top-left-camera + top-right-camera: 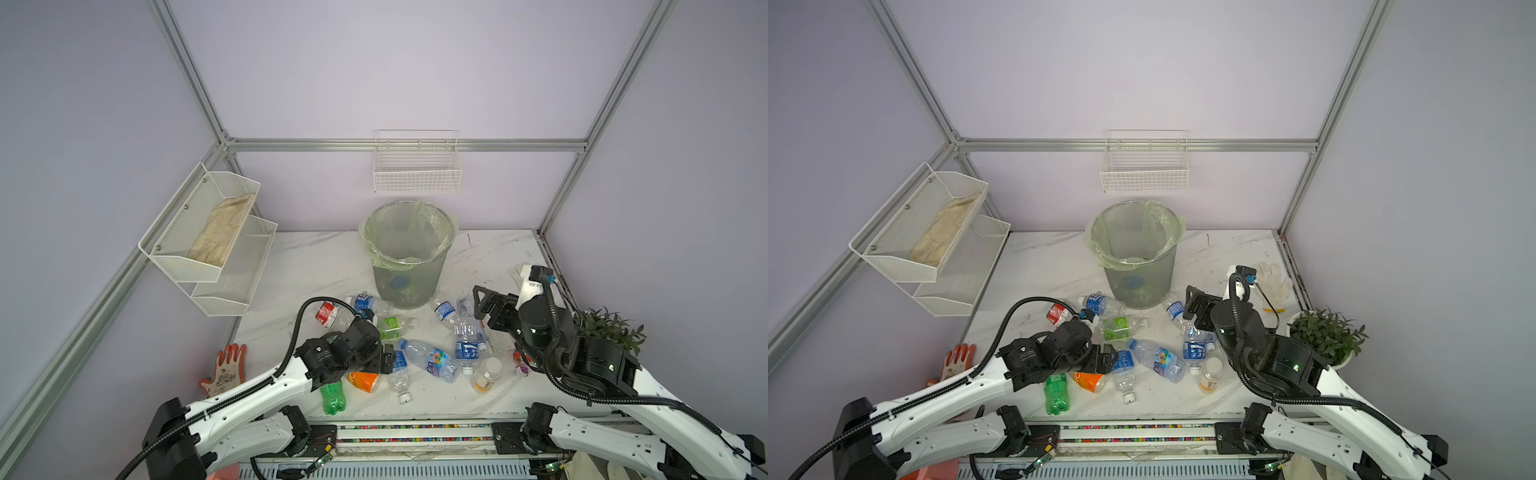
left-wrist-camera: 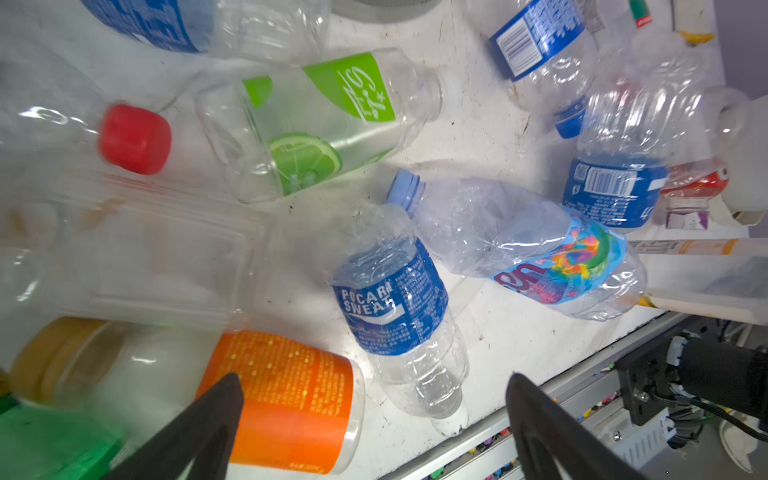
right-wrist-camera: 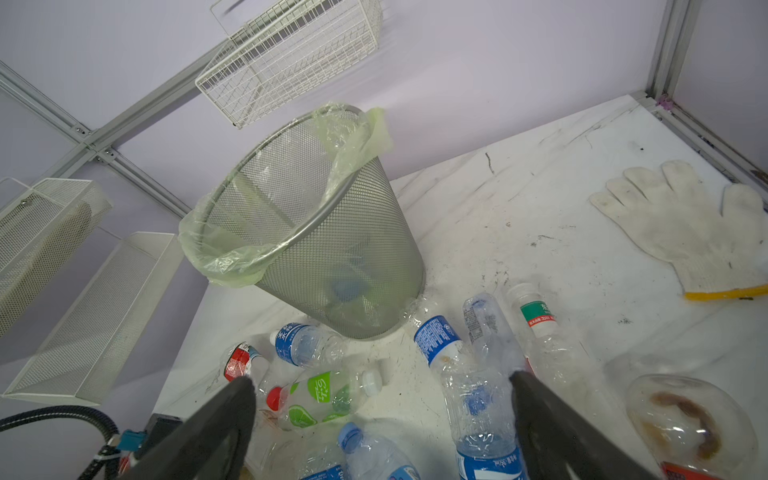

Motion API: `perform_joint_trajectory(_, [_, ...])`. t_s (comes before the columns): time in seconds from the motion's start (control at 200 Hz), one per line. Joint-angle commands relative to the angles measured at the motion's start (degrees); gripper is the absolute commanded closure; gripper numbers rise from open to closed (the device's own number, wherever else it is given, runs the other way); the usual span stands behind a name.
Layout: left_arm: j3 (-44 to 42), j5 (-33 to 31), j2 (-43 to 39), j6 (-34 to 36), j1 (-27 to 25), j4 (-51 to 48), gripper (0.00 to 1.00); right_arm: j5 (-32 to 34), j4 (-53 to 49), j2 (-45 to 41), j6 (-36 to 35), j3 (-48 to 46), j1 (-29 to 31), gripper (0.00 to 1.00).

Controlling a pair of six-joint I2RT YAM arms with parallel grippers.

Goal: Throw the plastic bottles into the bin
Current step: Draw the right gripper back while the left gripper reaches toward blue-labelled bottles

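Note:
Several plastic bottles lie on the white marble table in front of the bin (image 1: pixel 432 270), a grey mesh basket lined with a pale green bag, with a blue-labelled bottle inside. My left gripper (image 2: pixel 376 384) is open, low over a blue-labelled Pocari Sweat bottle (image 2: pixel 390 299) whose neck end lies between the fingers, untouched. An orange-labelled bottle (image 2: pixel 286 399) lies by one fingertip. In both top views this gripper (image 1: pixel 390 358) sits left of a rainbow-labelled bottle (image 1: pixel 432 359). My right gripper (image 3: pixel 382 386) is open and empty above blue-labelled bottles (image 1: pixel 467 345) to the right of the bin (image 3: pixel 316 232).
An all-green bottle (image 1: pixel 332 397) lies near the table's front edge. A white glove (image 3: pixel 685 224) and a potted plant (image 1: pixel 611 328) are at the right side. An orange glove (image 1: pixel 224 370) lies at the left. White wire baskets (image 1: pixel 417 166) hang on the walls.

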Motion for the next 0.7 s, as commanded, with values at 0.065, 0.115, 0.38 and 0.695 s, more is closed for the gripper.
perform_joint_trajectory(0.065, [4.0,-5.5,6.3,-6.3,-5.0,2.8,0.04,-0.2,-1.6,-2.0,2.6,-1.7,0.2,0.03])
perform_joint_trajectory(0.115, [4.5,-5.9,7.7,-7.0,-5.4,2.8,0.04,-0.2,-1.9,-2.6,2.9,-2.2,0.3,0.03])
perform_joint_trajectory(0.38, [5.6,-5.6,11.7,-10.4,-5.9,3.0,0.05,1.1,-3.4,-6.1,4.7,-3.6,0.3,0.03])
perform_joint_trajectory(0.695, [6.4,-7.1,10.9,-11.3,-6.5,2.4,0.05,0.8,-4.1,-6.9,5.2,-5.3,0.2,0.03])
